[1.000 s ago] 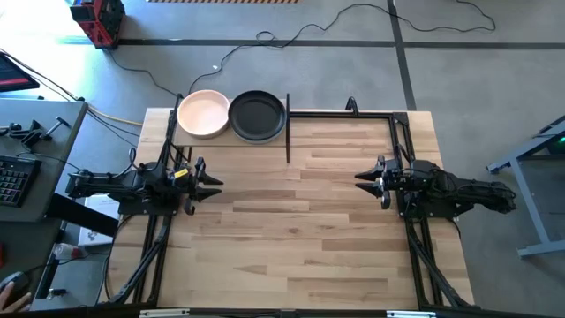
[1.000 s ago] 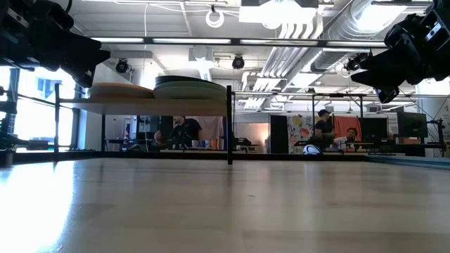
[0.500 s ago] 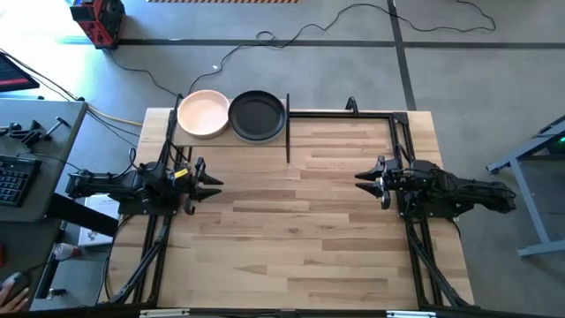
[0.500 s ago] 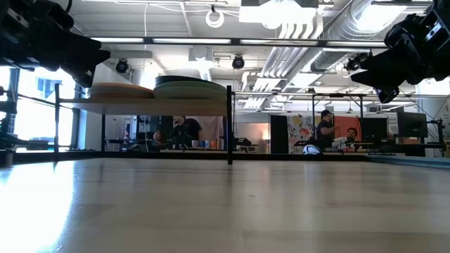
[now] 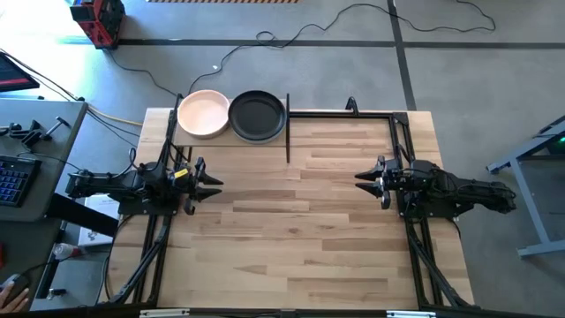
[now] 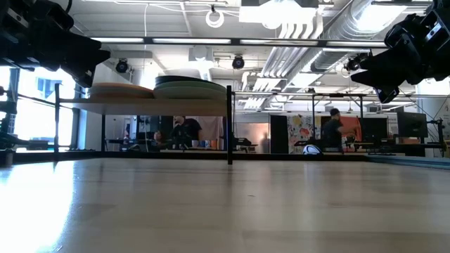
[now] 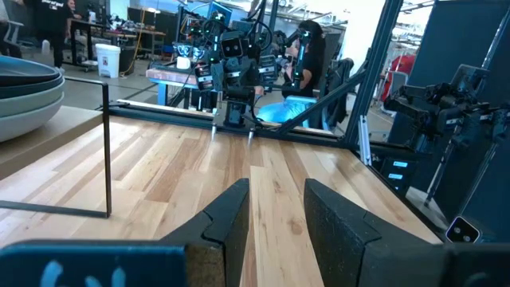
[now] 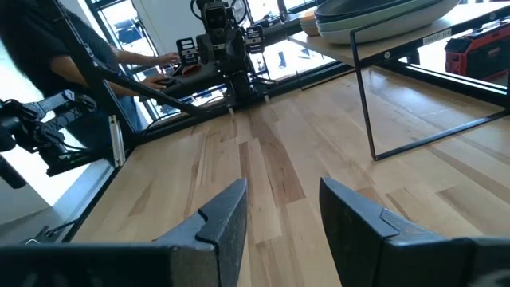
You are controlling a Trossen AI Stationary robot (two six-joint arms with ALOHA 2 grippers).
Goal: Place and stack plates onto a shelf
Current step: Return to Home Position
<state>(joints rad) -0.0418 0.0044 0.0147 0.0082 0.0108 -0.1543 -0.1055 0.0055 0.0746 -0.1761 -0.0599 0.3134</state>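
Shifted to the right since half a second back: one person in the room beyond the table, low view. No change noted in plates or arms.

Plates in two stacks, side by side on the shelf, at the far left corner of the table. From above: peach-pink plate topping the left stack, black plate topping the right stack, rims just beside each other. From table height: left stack lower, right stack a little taller, pale green showing under its dark top. Count per stack not readable.

Left gripper at the left edge of the table, near the shelf but clear of it, stacks lying off to its side toward the far edge. Fingers parted by a narrow gap, bare wood between, nothing held.

Right gripper at the right edge, well apart from both stacks, pointed across the table at the left gripper. Fingers parted about the same, bare tabletop between, nothing held.

Both arms raised off the tabletop, dark shapes in the upper corners of the low view. Shelf post and board standing between them in that view, room lights and ducting overhead behind.
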